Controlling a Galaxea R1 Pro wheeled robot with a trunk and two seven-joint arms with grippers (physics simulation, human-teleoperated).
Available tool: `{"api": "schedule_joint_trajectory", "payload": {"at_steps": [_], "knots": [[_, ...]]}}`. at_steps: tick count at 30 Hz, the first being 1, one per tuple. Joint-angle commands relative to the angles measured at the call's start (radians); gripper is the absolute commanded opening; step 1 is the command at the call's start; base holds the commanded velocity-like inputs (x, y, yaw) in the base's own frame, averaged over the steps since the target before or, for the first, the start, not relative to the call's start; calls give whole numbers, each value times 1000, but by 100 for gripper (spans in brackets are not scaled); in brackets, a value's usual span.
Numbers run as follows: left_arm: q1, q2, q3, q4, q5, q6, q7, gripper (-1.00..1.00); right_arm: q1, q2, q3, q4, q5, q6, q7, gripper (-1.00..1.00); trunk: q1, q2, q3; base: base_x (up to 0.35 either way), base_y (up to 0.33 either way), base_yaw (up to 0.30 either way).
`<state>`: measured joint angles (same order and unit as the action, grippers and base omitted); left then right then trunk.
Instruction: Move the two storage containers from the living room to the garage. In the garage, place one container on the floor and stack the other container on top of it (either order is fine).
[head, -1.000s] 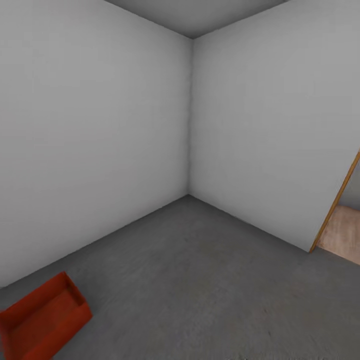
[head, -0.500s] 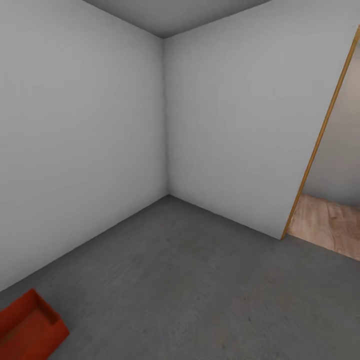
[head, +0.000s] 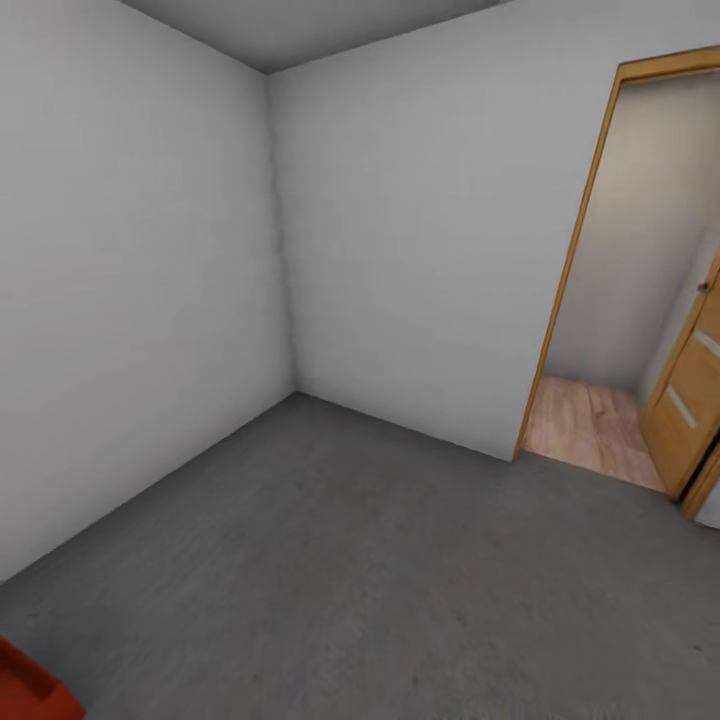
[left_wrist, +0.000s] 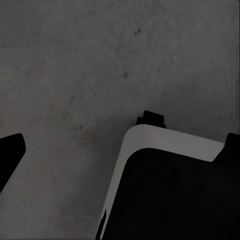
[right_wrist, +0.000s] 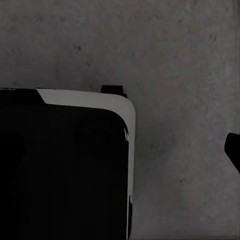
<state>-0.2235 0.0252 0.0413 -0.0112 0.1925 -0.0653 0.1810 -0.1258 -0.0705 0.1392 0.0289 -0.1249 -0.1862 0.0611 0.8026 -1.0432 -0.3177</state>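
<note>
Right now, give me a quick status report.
In garage, facing doorway, door open. One container on floor, at head view's lower-left corner. Wrist views: dark floor under both arms, nothing held; gripper states unclear. Path to doorway open.

Matt surfaces all round me

Floor (head: 400, 580) looks rough grey concrete; walls (head: 420, 250) smooth matt white; door (head: 690, 400) at three o'clock, satin wood.

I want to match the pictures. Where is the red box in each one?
Head view: orange-red rectangular box, bottom-left corner, on dark grey concrete floor.
Left wrist view: that floor.
Right wrist view: that floor.
Shared landmark: the floor.
</note>
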Motion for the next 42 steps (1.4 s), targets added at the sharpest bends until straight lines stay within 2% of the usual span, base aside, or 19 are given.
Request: {"api": "schedule_joint_trajectory", "payload": {"at_steps": [1,18,42], "knots": [[0,-1,4,0,5,-4,0,100,-2,0,7,3,-11,-6,5,100,0,-1,-1,0,0,-298],[0,-13,4,8,11,-4,0,100,-2,0,4,3,-15,-6,7,100,0,-1,4,0,0,-282],[0,-13,5,8,13,-4,0,100,-2,2,4,3,-15,-6,8,100,0,-1,32,0,0,-145]]}}
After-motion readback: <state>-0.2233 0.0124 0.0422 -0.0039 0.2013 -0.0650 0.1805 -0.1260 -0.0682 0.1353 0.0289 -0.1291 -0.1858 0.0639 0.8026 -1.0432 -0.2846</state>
